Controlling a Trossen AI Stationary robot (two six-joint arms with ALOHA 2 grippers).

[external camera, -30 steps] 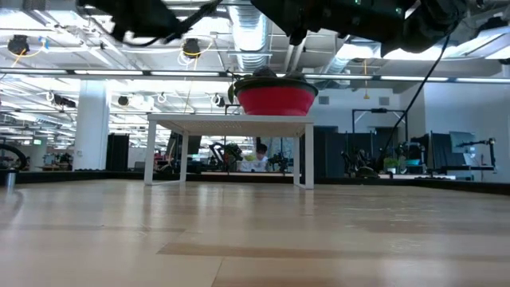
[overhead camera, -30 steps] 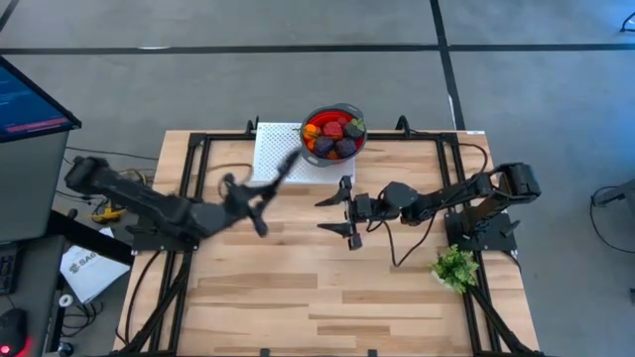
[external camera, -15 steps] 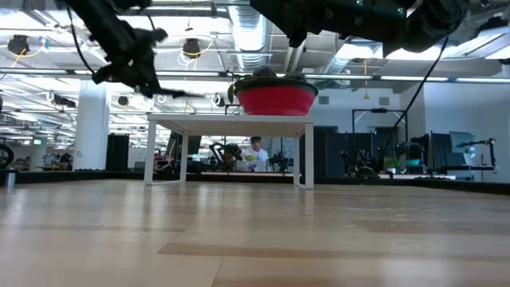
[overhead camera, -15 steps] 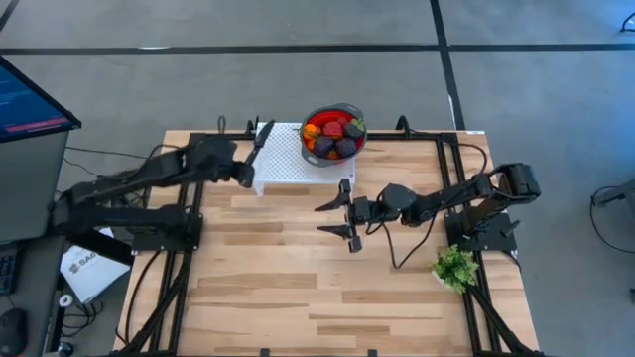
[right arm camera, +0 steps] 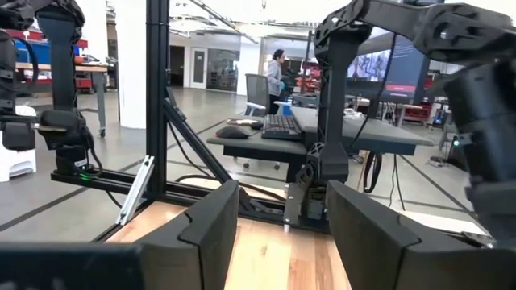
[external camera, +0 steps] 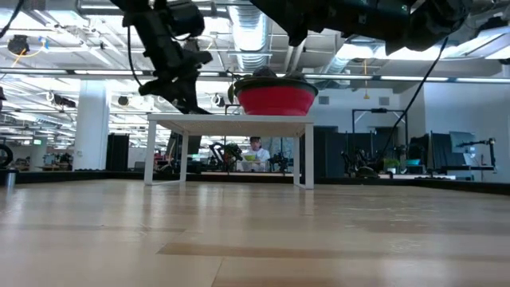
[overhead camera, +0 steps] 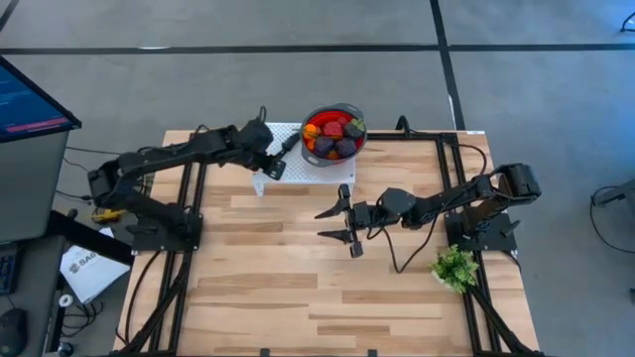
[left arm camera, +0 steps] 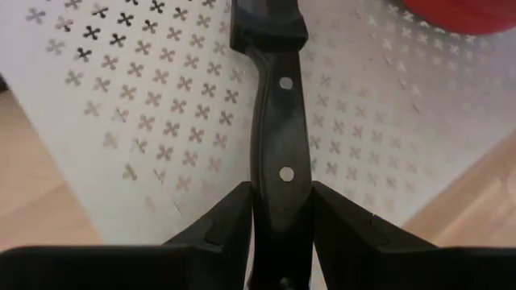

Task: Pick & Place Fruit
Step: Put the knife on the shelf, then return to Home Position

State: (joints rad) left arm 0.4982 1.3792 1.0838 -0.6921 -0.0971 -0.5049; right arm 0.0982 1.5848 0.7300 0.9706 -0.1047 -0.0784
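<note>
The fruit (overhead camera: 333,136), red, dark purple and orange pieces, one with green leaves, lies piled in a round bowl (overhead camera: 349,111) that looks red in the low view (external camera: 275,99). The bowl stands on a white perforated stand (overhead camera: 283,169) at the far edge. My left gripper (overhead camera: 272,158) is over that stand, left of the bowl, shut on a black knife (overhead camera: 288,147). My right gripper (overhead camera: 336,220) hovers open over the middle of the table, touching nothing. My left gripper (left arm camera: 280,197) pinches the black knife's riveted handle (left arm camera: 279,157) between its two fingers (left arm camera: 234,213). The fingers lie along the handle, one on each narrow edge. The knife points toward the bowl over the stand's perforated top (left arm camera: 145,121); whether it touches that top I cannot tell.
A green leafy bunch (overhead camera: 454,266) lies near the table's right edge. Black frame rails (overhead camera: 198,178) run along the table's left, right and far sides. Bare wood (overhead camera: 298,297) covers the near half. A person sits in the room behind the table (external camera: 255,151).
My left arm has moved from just in front of the stand to over the white stand beside the bowl, carrying the knife. The knife still points at the bowl. My right gripper has kept its place.
</note>
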